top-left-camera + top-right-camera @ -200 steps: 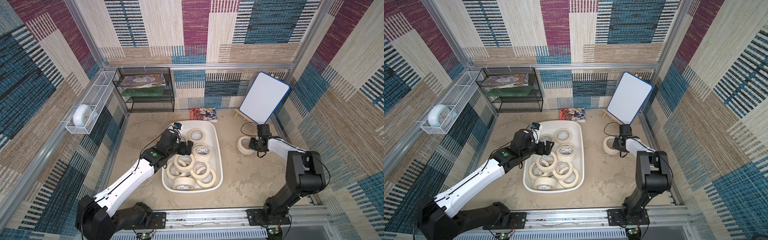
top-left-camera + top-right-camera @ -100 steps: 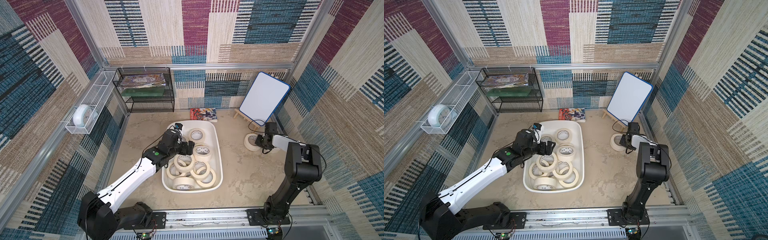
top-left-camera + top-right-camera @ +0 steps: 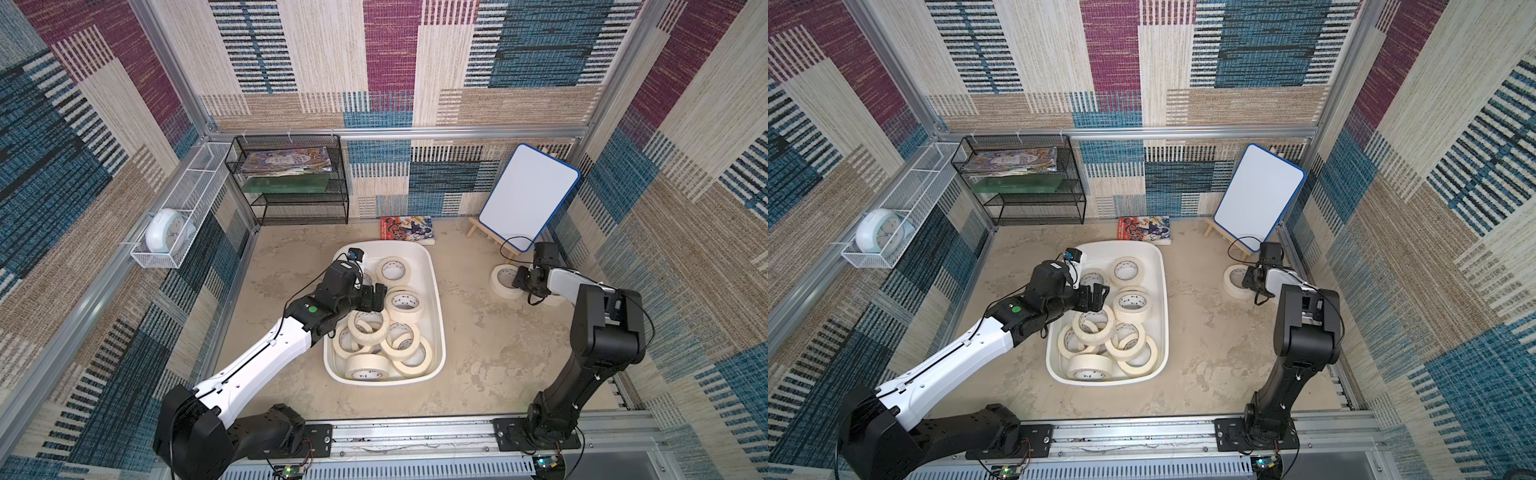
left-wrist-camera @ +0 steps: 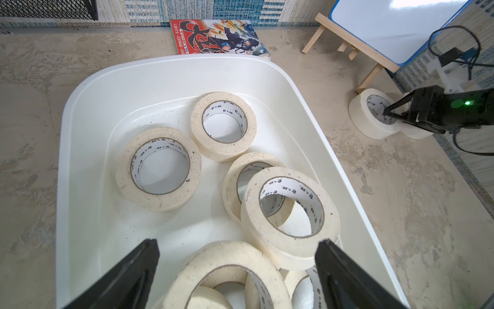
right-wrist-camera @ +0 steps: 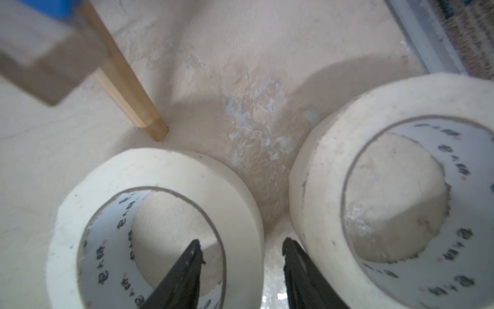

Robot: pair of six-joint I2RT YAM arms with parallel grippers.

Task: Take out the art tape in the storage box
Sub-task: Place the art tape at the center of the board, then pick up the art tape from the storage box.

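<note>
Patchwork-walled booth [image 3: 395, 62], sandy tabletop [image 3: 478, 332]. Left pincer [image 3: 376, 297], spread wide, hangs over art tape rolls [image 3: 368, 368] in the storage box [image 3: 437, 307] beneath. Right pincer [image 5: 242, 242], half parted, straddles the wall of a removed roll [image 5: 160, 172]. Likely next: left lowers, grips one.

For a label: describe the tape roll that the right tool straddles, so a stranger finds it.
Look for the whiteboard on its wooden easel at the back. On the floor just before it, outside the storage box, two tape rolls lie flat. The wanted roll is the one nearer the box, with a finger of the right tool in its hole.
</note>
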